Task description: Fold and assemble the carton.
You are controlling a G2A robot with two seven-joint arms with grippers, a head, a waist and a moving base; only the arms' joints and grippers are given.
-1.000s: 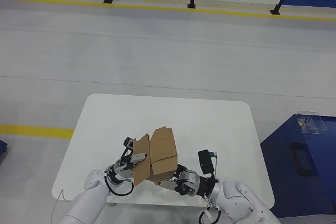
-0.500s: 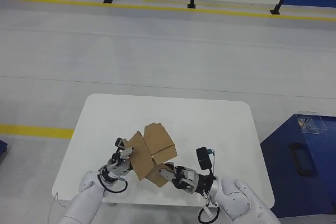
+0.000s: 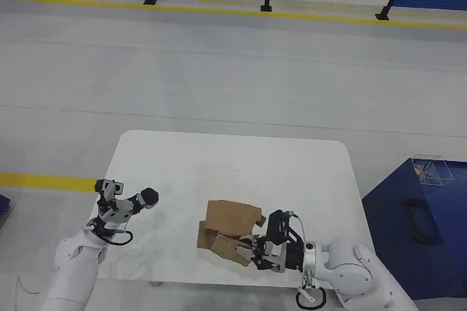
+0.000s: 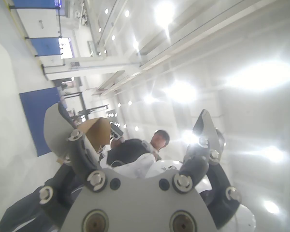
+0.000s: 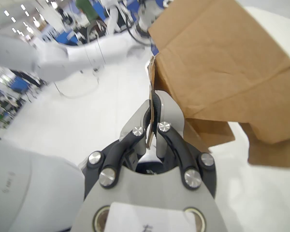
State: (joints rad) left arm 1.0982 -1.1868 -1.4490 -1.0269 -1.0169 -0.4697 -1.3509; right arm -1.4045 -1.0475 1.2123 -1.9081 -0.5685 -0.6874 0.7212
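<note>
Carton, part-folded, is held up over front-centre of worktop. R gripper is pinched on its flap edge, with the carton body just ahead. L gripper is spread wide and empty, well apart at the left. R arm is nearer.

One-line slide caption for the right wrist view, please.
Close-up of the right claw shut on one edge of the partly folded carton, with the white table beneath.
</note>
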